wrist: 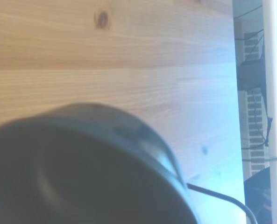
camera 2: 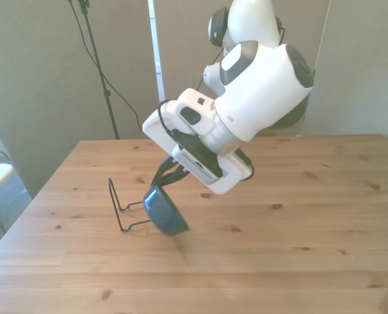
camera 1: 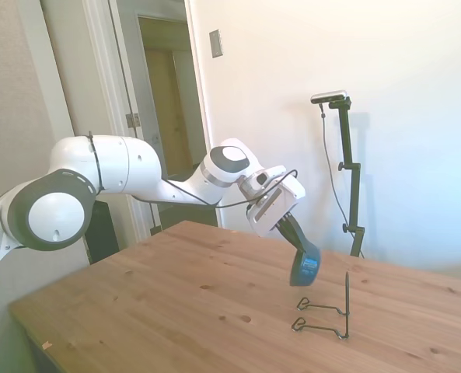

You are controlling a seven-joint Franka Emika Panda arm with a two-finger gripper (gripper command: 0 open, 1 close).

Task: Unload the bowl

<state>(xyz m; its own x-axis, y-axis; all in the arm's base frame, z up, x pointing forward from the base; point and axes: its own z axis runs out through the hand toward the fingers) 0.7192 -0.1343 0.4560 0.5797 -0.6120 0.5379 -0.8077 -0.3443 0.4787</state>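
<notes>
Behind blurred bowl (wrist: 82, 168), rack (wrist: 222, 198) cut off

Arm (camera 1: 137, 175) stretched forward, wrist angled down, end effector (camera 1: 296, 242) clamped.

The arm (camera 1: 137, 167) was glossy white with rounded grey joint caps, a thin black cable along it, and dark fingers (camera 1: 291, 230).

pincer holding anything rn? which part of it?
Yes: the pincer holds the dark blue bowl by its rim, tilted on edge and clear of the table, just beside the wire rack.
</notes>
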